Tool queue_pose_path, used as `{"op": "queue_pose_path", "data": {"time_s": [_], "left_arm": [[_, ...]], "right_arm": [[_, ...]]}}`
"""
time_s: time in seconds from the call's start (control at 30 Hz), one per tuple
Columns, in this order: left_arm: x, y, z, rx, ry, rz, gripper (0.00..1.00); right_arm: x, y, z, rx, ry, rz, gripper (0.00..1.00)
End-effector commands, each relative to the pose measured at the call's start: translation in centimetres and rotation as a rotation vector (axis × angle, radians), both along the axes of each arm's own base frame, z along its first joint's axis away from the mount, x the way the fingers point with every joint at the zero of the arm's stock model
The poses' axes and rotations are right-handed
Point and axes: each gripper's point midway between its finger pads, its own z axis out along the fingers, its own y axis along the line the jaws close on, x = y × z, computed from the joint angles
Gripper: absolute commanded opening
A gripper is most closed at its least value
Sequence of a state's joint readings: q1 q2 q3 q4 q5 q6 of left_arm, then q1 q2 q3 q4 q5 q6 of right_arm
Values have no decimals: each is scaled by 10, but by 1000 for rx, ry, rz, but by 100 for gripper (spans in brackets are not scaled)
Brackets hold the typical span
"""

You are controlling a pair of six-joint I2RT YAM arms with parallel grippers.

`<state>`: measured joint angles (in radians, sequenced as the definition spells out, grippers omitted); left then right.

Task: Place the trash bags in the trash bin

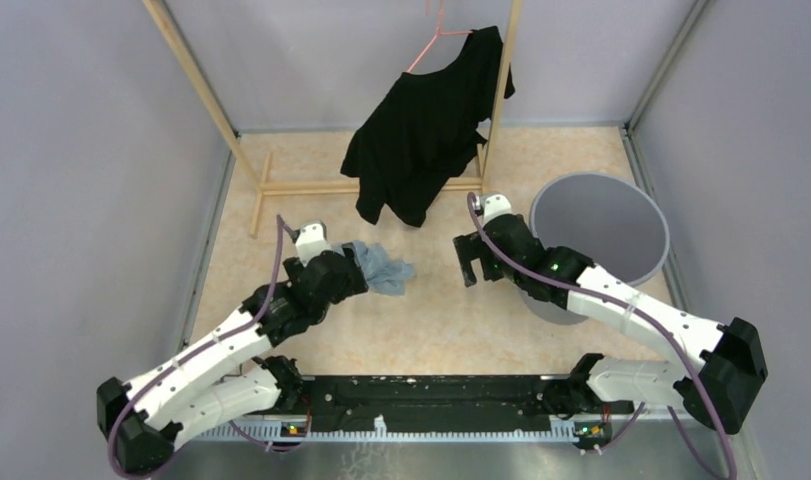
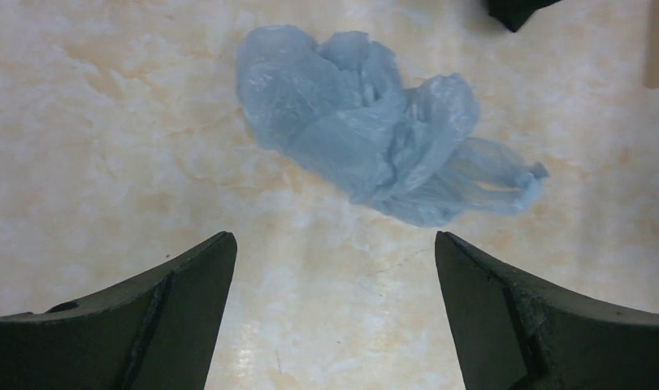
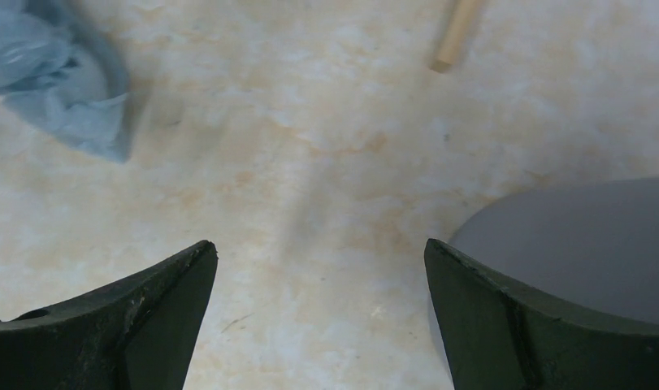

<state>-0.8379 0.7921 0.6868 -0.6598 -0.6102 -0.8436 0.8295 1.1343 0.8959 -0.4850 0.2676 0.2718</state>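
Hovering over the crumpled pale blue trash bag (image 2: 375, 138) with the left end effector (image 2: 334, 244) spread fully wide and gripping nothing. Sees the bag loose on the counter (image 1: 431, 320), left of centre and well apart from the grey trash bin (image 1: 601, 230) at the right. Holds the right end effector (image 3: 320, 244) equally wide and empty, near the bin's wall. Likely to pinch only a top fold of such thin film, leaving the rest to trail, drag or slip free. Could snag the black shirt (image 1: 421, 130) hanging just behind during the carry across. May drape the film over the rim instead of dropping it in if released off-centre, or nudge the bin with the right arm close beside it.
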Motion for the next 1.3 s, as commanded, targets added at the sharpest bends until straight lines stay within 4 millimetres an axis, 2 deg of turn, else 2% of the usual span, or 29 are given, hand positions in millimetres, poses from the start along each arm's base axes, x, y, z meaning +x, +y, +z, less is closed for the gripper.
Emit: {"op": "queue_pose_path", "data": {"time_s": [0.0, 0.17, 0.27, 0.33, 0.4, 0.43, 0.5, 0.57, 0.6, 0.7, 0.8, 0.87, 0.97, 1.03, 1.13, 1.2, 1.27], "left_arm": [[17, -3, -6, 70, 79, -47, 98], [43, -15, -13, 20, 100, -110, 98], [55, -19, -16, -15, 108, -123, 98], [61, -20, -20, -34, 122, -120, 98], [65, -18, -23, -60, 133, -103, 98], [66, -17, -25, -79, 131, -101, 93], [66, -19, -27, -125, 127, -114, 75], [61, -19, -29, -166, 129, -121, 50], [59, -19, -28, -179, 128, -124, 41], [49, -20, -23, -206, 131, -145, 27], [39, -22, -21, -230, 148, -166, 13], [30, -26, -21, -267, 174, -188, 2], [21, -29, -16, -317, 176, -195, 0], [18, -31, -11, -347, 163, -195, 0], [19, -35, -4, -384, 156, -202, 0], [22, -38, 2, -402, 153, -203, 0], [25, -39, 8, -417, 144, -199, 0]], "right_arm": [[17, -49, 7, -152, -98, -242, 99], [16, -72, 0, -214, -115, -329, 99], [14, -68, -2, -191, -112, -310, 99], [11, -45, -1, -114, -95, -193, 99], [2, -5, 0, 9, -69, 6, 99], [-5, 16, 0, 72, -48, 105, 99], [-11, 49, 7, 183, -38, 212, 99], [-13, 76, 11, 253, -35, 281, 99], [-12, 87, 12, 272, -36, 304, 99], [-8, 117, 8, 304, -33, 367, 99], [-5, 148, -7, 352, -3, 446, 98], [-2, 162, -19, 362, 41, 457, 94], [-7, 178, -29, 421, 92, 493, 89], [-16, 183, -35, 461, 137, 519, 81], [-38, 186, -47, 482, 195, 556, 64], [-48, 180, -58, 452, 222, 540, 46], [-53, 169, -65, 406, 233, 499, 35]]}}
